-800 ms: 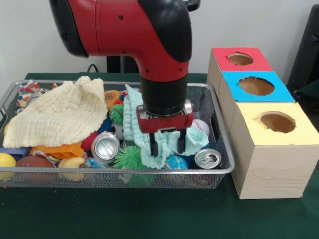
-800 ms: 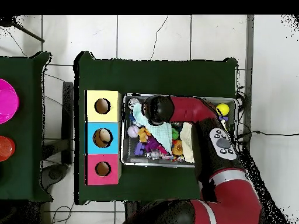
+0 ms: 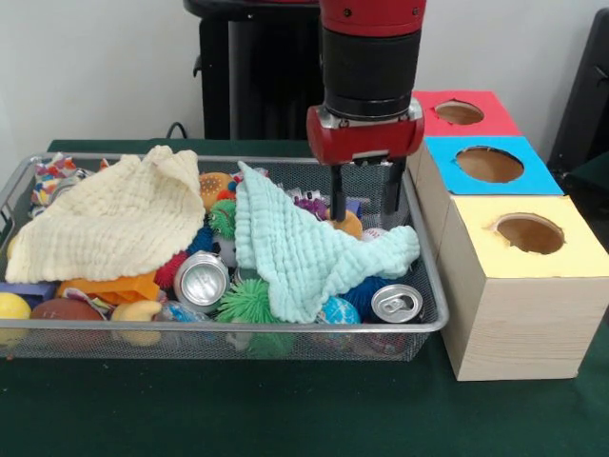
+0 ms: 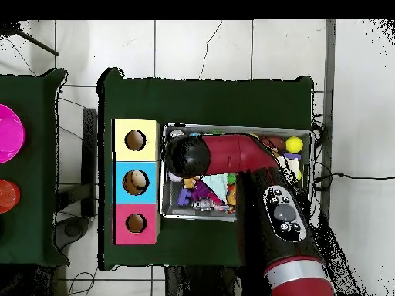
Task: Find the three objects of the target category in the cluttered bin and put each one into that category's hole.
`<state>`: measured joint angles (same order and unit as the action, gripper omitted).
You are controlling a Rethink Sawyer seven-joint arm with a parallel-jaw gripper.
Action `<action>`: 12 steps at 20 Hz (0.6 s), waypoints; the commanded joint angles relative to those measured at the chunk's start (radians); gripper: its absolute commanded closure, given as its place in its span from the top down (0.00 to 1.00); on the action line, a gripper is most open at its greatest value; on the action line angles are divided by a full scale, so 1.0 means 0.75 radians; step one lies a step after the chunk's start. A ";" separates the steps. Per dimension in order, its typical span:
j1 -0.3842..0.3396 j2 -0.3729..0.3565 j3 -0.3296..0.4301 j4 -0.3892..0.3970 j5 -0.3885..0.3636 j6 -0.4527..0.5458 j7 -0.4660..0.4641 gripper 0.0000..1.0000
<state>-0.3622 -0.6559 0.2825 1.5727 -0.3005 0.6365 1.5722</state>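
The cluttered bin [image 3: 419,328] lies long-side left-right in front view, gripper [image 3: 364,202] parted above.

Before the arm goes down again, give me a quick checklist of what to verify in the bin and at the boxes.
1. Pincer open and empty: ok, both fingers hang apart with nothing between them.
2. Pincer clear of the mint green cloth: ok, it hangs above the bin's back right part, over a small orange object.
3. Plush animal exposed for picking: cannot tell; the mint cloth and the yellow cloth cover much of the wire mesh bin.
4. Red-surround hole unblocked: ok, the opening is in plain sight.
5. Soda cans out of the descent path: ok, both lie near the front rim.
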 commanded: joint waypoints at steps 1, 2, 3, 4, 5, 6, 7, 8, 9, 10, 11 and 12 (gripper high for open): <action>-0.023 0.094 -0.067 0.177 -0.018 -0.087 0.202 1.00; -0.030 0.115 -0.065 0.172 -0.022 -0.099 0.194 1.00; -0.037 0.135 -0.067 0.162 -0.030 -0.110 0.187 1.00; -0.046 0.162 -0.065 0.148 -0.040 -0.126 0.173 1.00; -0.053 0.184 -0.064 0.136 -0.046 -0.134 0.161 1.00; -0.060 0.206 -0.063 0.124 -0.052 -0.142 0.148 1.00; -0.066 0.223 -0.064 0.117 -0.058 -0.148 0.137 1.00; -0.070 0.233 -0.064 0.119 -0.061 -0.159 0.134 1.00; -0.079 0.242 -0.062 0.125 -0.057 -0.173 0.137 1.00; -0.089 0.251 -0.061 0.131 -0.053 -0.187 0.139 1.00; -0.100 0.254 -0.058 0.140 -0.057 -0.222 0.144 1.00; -0.110 0.257 -0.056 0.148 -0.060 -0.256 0.148 1.00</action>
<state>-0.3947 -0.5436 0.2759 1.6178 -0.3052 0.5505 1.5722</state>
